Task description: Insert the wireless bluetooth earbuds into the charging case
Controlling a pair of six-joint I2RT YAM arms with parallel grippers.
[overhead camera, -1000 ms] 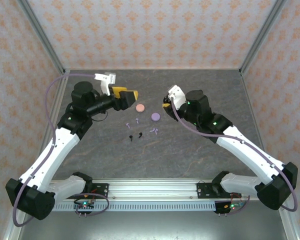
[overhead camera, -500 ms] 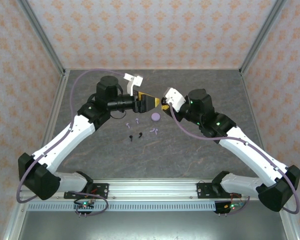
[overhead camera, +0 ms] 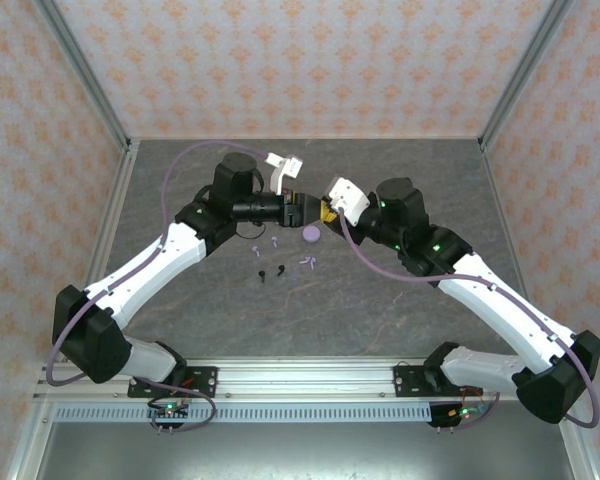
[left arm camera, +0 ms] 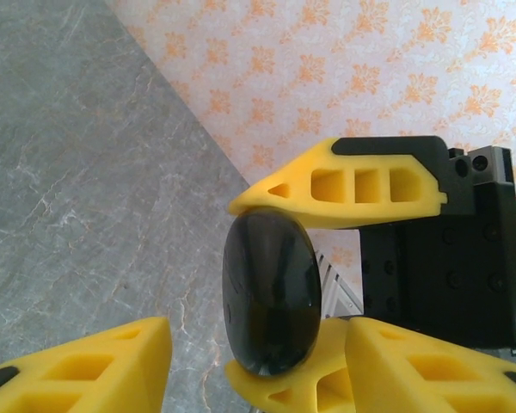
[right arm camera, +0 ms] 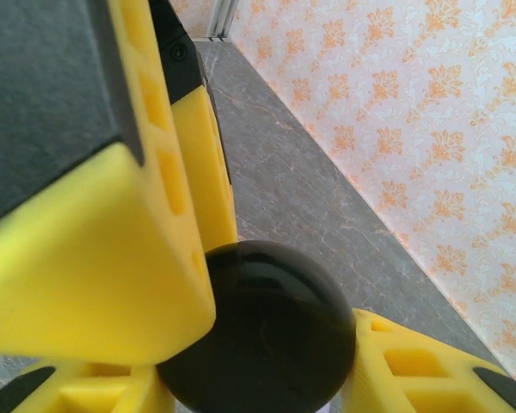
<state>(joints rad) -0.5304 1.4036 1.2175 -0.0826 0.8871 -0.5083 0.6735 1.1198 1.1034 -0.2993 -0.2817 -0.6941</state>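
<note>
top view: my left hand (overhead camera: 302,207) and my right hand (overhead camera: 326,210) meet tip to tip above the far middle of the counter (overhead camera: 230,320). the buds lie loose on the counter, untouched: lilac earbuds (overhead camera: 275,241) beside the lilac round case (overhead camera: 311,234), black earbuds (overhead camera: 278,268) just nearer my bases.

left wrist: black round charging case (left arm camera: 271,292) stands on edge, off the counter, clamped top and bottom between my right hand's fingers (left arm camera: 344,185). my left hand's own fingers (left arm camera: 77,366) stand apart on either side of it, with a clear gap on one side; not gripping.

right wrist: same case (right arm camera: 258,331) sits among yellow fingers; whether the left hand touches it i cannot tell here.

judgement: step in hand is a two-handed hold on the case, likely to open it; no bud seated yet. next: left hand pinches one half squarely while the right holds firm, as the glossy shell may slip.
</note>
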